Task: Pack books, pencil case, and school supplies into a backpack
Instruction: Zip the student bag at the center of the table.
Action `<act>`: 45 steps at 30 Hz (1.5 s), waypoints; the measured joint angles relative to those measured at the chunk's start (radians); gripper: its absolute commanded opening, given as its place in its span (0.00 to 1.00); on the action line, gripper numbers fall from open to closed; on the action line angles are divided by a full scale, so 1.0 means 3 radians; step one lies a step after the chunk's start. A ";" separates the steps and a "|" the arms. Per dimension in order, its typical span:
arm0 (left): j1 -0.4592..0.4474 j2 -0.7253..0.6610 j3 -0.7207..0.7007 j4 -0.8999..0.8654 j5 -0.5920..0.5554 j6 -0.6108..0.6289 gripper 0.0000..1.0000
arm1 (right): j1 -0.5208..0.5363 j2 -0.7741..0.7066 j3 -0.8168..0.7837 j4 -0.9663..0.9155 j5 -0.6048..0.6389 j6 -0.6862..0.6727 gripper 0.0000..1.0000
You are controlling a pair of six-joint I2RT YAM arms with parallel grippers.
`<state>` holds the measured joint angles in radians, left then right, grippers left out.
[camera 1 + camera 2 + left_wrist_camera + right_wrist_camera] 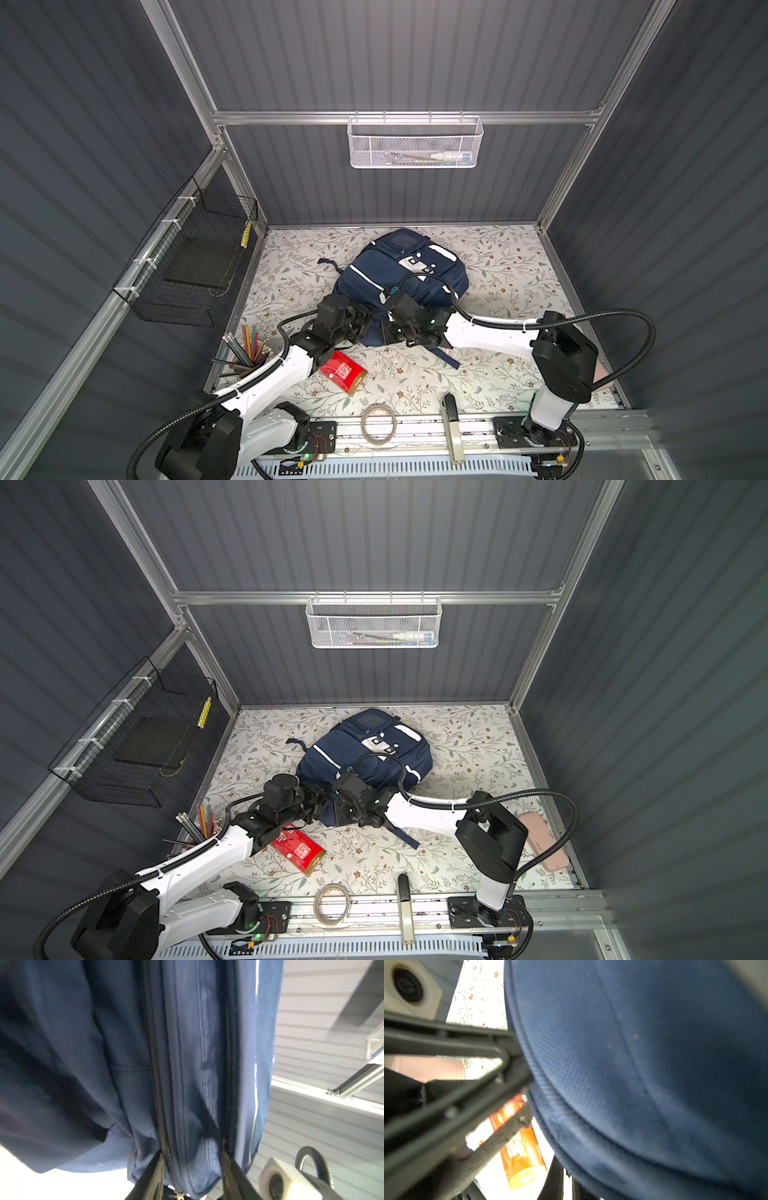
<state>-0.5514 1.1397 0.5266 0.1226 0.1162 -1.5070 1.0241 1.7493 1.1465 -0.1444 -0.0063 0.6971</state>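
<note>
Navy backpack [399,270]: looks soft, floppy; best taken at seams, not panels. Left gripper [192,1153] half-open, straddling its strip between zips. Right gripper [527,1095] pinched shut on its piped edge.

No word, number or brand can be read for certain. The red pack [343,372] [298,851], lying at seven o'clock from the backpack [365,282] in both top views, carries a block of white print on its red face, too small there to make out. The right wrist view shows this pack [519,1147] with stacked lines of white lettering, blurred and washed out beyond reading. The white patch [412,262] on the backpack's front bears two dark dots only. A yellow tag [246,237] at the two o'clock corner of the black wire basket [174,299] has dark marks along it, illegible. In the white mesh basket [361,143], at twelve o'clock, a tube [451,156] shows a blue-and-white label, unreadable.
</note>
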 measured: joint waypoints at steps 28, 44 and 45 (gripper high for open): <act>-0.0130 0.0126 -0.0079 0.0247 -0.0038 -0.0078 0.00 | -0.0661 -0.0933 -0.0748 -0.0155 -0.0109 -0.0223 0.00; -0.0146 -0.0069 -0.0062 0.0100 -0.0028 -0.0051 0.00 | -0.1609 -0.0928 -0.0763 -0.0323 -0.0561 -0.0805 0.00; -0.0146 -0.0070 -0.0062 0.0099 -0.0031 -0.0050 0.00 | -0.1624 -0.0928 -0.0752 -0.0336 -0.0596 -0.0815 0.00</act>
<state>-0.5953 1.1187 0.5079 0.1524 0.1070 -1.5219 0.5369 1.4708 0.9211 -0.2451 -0.1852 0.4526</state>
